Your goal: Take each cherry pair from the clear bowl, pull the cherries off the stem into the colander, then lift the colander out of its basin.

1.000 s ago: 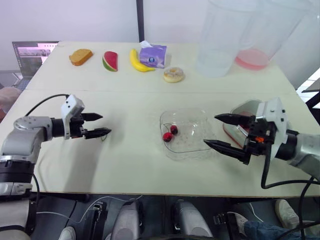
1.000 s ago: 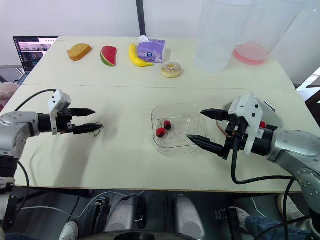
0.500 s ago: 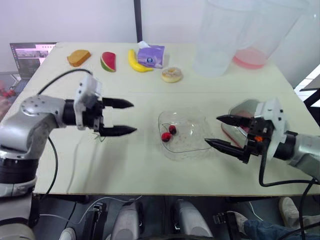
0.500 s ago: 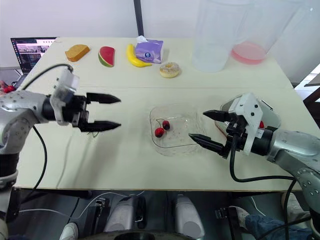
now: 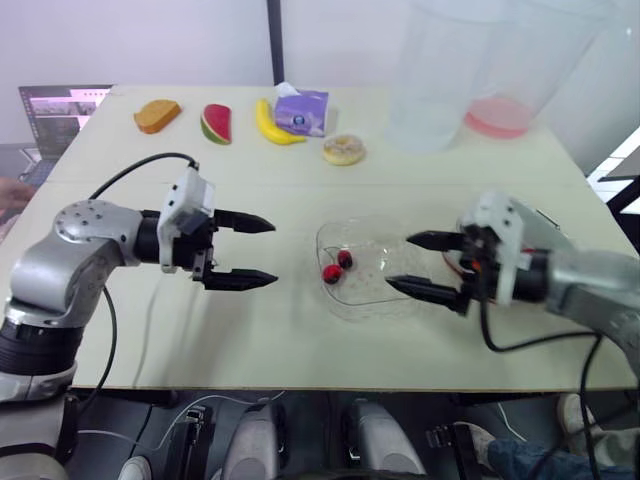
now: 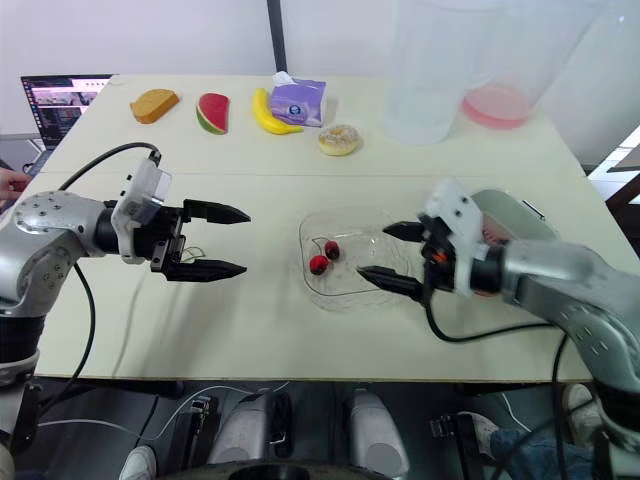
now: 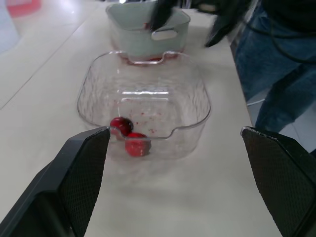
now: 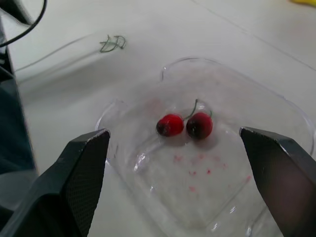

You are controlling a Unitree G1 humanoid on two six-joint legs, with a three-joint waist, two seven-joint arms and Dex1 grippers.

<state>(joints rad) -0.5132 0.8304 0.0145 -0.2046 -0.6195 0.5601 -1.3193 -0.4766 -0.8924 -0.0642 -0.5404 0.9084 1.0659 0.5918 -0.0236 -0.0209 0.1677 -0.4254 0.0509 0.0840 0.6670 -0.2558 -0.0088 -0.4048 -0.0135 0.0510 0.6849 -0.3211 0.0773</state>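
On the table (image 5: 300, 340), left gripper (image 5: 276, 252) and right gripper (image 5: 398, 262), jaws spread, are flanking the clear bowl (image 5: 350, 308) at 9 and 3 o'clock, seemingly to grab its cherry pair (image 5: 338, 267).

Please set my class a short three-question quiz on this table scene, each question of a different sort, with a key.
1. True or false: the clear bowl is empty.
2. The left gripper is: A) open, B) shut on the bowl, C) shut on a cable.
3. Which fruit lies between the watermelon slice and the tissue box?

Key:
1. False: it holds a cherry pair.
2. A.
3. The banana.
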